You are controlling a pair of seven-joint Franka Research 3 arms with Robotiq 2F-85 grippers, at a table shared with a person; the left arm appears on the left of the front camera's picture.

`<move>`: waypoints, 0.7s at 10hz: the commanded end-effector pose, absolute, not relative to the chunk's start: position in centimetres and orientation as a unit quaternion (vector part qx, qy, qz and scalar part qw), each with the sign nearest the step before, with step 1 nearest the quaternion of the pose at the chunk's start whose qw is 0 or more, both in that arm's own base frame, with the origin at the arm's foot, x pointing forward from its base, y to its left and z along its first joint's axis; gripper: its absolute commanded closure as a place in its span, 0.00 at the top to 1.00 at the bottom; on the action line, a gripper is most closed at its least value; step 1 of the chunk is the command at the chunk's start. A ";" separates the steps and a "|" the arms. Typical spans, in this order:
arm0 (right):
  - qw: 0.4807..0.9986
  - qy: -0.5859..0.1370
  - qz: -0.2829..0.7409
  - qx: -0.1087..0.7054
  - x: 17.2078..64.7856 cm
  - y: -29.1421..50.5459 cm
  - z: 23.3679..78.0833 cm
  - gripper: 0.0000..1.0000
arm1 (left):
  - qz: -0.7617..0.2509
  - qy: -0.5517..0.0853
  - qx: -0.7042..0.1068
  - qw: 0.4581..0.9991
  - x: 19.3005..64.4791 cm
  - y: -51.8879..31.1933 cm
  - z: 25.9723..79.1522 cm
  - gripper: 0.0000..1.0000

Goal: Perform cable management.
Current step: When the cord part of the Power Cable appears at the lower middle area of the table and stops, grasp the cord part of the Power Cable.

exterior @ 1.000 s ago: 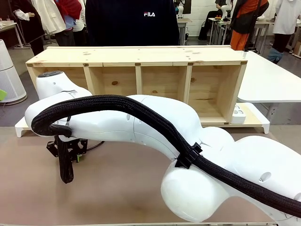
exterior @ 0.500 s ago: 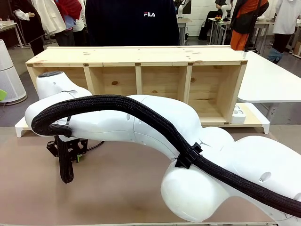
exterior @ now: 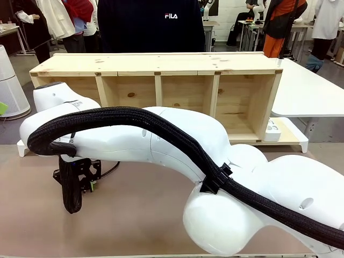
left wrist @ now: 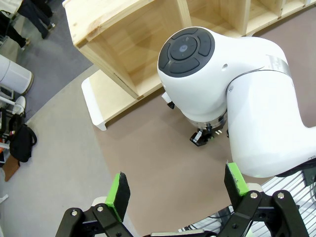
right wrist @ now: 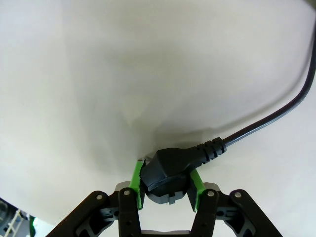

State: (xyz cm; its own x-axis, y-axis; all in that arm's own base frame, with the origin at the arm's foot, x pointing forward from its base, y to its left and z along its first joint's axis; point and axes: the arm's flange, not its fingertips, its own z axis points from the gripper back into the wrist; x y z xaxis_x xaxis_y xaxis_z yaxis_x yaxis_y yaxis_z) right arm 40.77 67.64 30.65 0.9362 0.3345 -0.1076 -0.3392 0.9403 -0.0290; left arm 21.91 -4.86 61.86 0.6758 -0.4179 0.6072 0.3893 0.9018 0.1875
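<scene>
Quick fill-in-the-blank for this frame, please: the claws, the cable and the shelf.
The right claw is shut on the ___ at the end of the cable.
The left claw is ___, holding nothing.
The shelf is made of ___.
Missing words: plug; open; wood.
</scene>
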 end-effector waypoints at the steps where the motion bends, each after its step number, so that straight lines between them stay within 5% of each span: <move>1: 0.978 0.060 0.196 -0.047 43.5 72.2 31.9 0.22 | -0.212 -0.342 0.016 0.915 22.0 -5.0 61.7 1.00; 7: 0.977 0.063 0.200 -0.035 40.4 67.4 30.6 0.22 | -0.212 -0.342 0.016 0.915 22.0 -5.0 61.7 1.00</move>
